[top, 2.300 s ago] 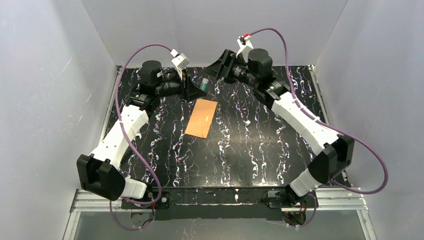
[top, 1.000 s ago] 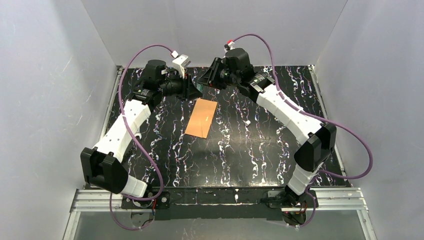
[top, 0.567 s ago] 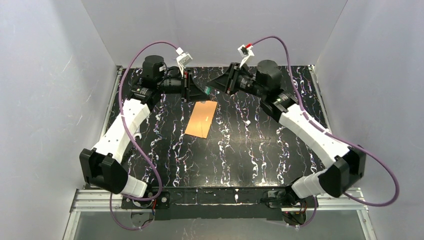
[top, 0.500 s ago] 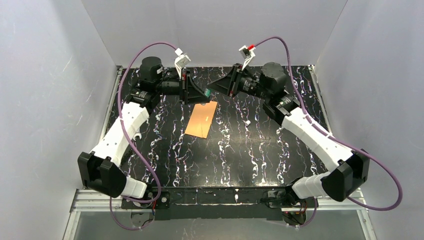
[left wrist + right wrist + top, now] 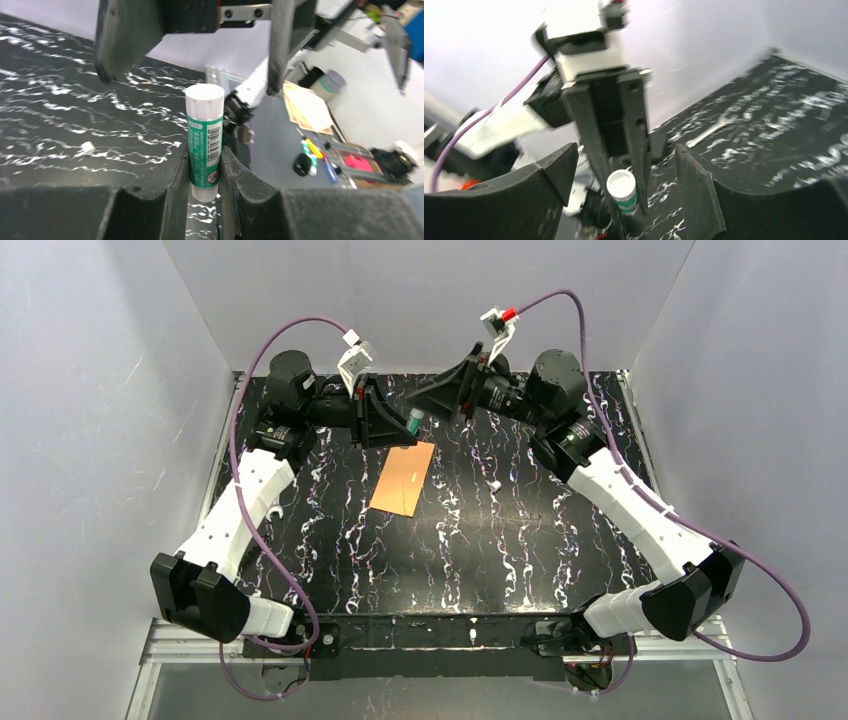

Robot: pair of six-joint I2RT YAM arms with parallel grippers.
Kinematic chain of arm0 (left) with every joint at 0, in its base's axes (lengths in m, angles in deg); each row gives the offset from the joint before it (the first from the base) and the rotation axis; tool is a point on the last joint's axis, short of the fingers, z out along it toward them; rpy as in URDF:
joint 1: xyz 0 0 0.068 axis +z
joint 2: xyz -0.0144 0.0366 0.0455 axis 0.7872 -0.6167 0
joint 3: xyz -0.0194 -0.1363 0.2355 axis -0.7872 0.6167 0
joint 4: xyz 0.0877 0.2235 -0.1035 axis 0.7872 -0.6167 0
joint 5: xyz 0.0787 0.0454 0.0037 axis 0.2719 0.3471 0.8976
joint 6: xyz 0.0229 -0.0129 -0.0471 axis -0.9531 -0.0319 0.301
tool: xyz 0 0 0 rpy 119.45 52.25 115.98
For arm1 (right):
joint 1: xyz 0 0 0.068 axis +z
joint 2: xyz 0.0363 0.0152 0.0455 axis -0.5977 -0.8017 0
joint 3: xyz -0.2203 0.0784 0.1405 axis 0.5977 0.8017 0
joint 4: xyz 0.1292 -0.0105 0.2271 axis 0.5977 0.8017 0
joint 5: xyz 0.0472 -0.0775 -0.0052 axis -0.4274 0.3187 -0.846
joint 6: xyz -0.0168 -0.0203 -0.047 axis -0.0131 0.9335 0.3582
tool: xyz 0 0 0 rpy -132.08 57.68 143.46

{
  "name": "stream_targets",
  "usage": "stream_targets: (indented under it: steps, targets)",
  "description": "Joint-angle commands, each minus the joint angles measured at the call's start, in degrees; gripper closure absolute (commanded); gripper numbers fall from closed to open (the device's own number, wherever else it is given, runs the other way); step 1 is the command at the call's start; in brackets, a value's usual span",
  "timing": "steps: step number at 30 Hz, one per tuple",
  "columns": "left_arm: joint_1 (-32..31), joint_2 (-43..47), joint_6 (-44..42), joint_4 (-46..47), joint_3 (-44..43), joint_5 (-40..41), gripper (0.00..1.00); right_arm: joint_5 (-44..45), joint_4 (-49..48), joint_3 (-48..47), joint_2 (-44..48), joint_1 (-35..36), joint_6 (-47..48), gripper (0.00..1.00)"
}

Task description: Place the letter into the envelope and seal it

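Sealing is judged under way: a glue stick [image 5: 205,142] is clamped in the left gripper [image 5: 204,165] near the far end of the flat-lying envelope [image 5: 402,477], no letter is seen, and the wide-open, empty right gripper [image 5: 440,402] is likely needed at its white cap [image 5: 204,97].

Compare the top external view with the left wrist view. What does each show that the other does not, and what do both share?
Only the top external view shows the envelope lying flat on the table, and the left arm and right arm in full.

Only the left wrist view shows the barcode on the glue stick and the room clutter beyond the table edge.

Both show the glue stick gripped in the left claw, the right claw open and facing it, and a small white piece on the table.
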Motion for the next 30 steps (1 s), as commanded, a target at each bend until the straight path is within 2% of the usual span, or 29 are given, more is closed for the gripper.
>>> stream_targets:
  steps: [1, 3, 5, 9, 14, 18, 20, 26, 27, 28, 30]
  targets:
    - [0.2, 1.1, -4.6, 0.4, 3.0, 16.3, 1.00, 23.8, 13.5, -2.6, -1.4, -0.1, -3.0, 0.21]
    - [0.2, 1.1, -8.2, -2.5, 3.1, 23.0, 1.00, 30.0, 17.5, -3.7, -2.9, 0.6, -7.3, 0.22]
    - [0.1, 0.4, -12.0, -7.1, 1.3, 27.5, 1.00, 31.6, 18.6, -4.5, -4.5, 1.4, -9.9, 0.24]
    - [0.1, -0.8, -15.6, -12.0, -0.6, 28.5, 1.00, 32.7, 17.4, -7.0, -7.9, 3.9, -12.0, 0.25]
    - [0.1, -1.7, -16.6, -15.2, -1.2, 30.1, 1.00, 32.2, 15.0, -7.8, -9.4, 4.6, -13.7, 0.37]
    - [0.1, -2.0, -16.8, -17.4, -1.8, 32.4, 1.00, 31.7, 15.5, -8.4, -10.0, 4.6, -13.3, 0.42]
    - [0.1, -2.2, -17.0, -18.6, -2.3, 32.6, 1.00, 31.4, 15.7, -8.4, -10.2, 4.6, -13.4, 0.50]
    - [0.2, -2.8, -15.9, -20.2, -3.7, 32.1, 1.00, 29.5, 15.3, -8.3, -10.3, 4.4, -12.2, 0.86]
    - [0.2, -3.0, -15.5, -20.9, -4.5, 31.3, 1.00, 28.5, 14.7, -8.3, -10.1, 4.4, -11.7, 0.95]
    - [0.2, -3.3, -15.1, -21.7, -5.5, 30.3, 1.00, 27.0, 13.4, -8.1, -9.9, 4.2, -10.4, 0.99]
    - [0.4, -3.6, -14.5, -23.3, -7.3, 26.5, 1.00, 22.3, 7.9, -6.3, -8.7, 3.6, -7.5, 0.99]
